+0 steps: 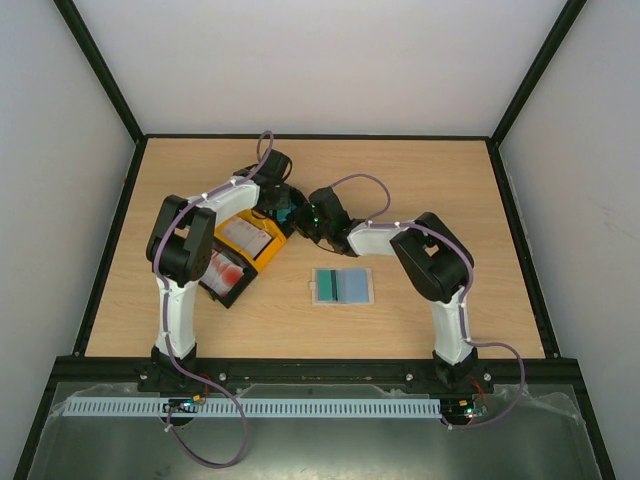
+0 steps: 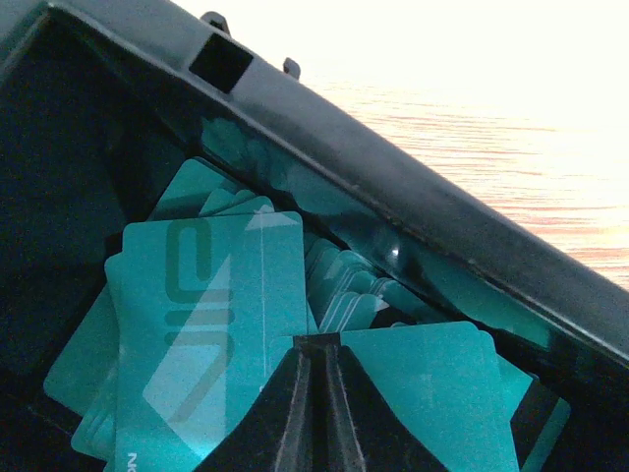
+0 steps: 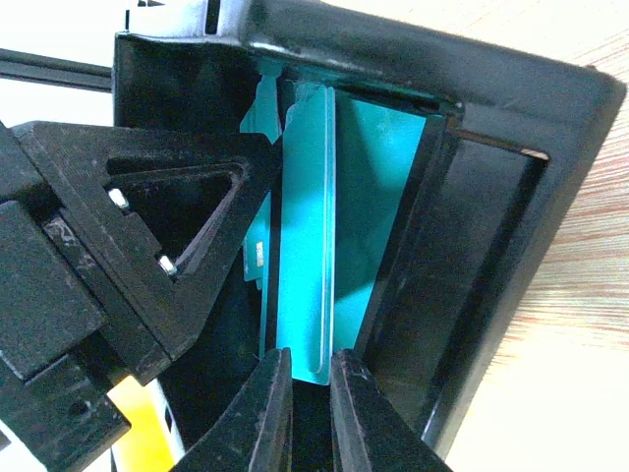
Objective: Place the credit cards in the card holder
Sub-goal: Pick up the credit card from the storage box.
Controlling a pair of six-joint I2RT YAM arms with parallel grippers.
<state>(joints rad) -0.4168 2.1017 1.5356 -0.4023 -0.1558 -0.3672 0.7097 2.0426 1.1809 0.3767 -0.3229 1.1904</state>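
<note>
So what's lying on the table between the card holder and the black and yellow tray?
Nothing. The top view shows only bare wooden tabletop between the card holder and the near corner of the black and yellow tray.

Teal credit cards [image 2: 206,324] lie loosely stacked inside the black bin [image 2: 393,197] - one stands on edge. The card holder [image 1: 342,286] lies flat near that bin, not touching.

Card holder [image 1: 342,287] lies just right of tray [image 1: 268,258].
</note>
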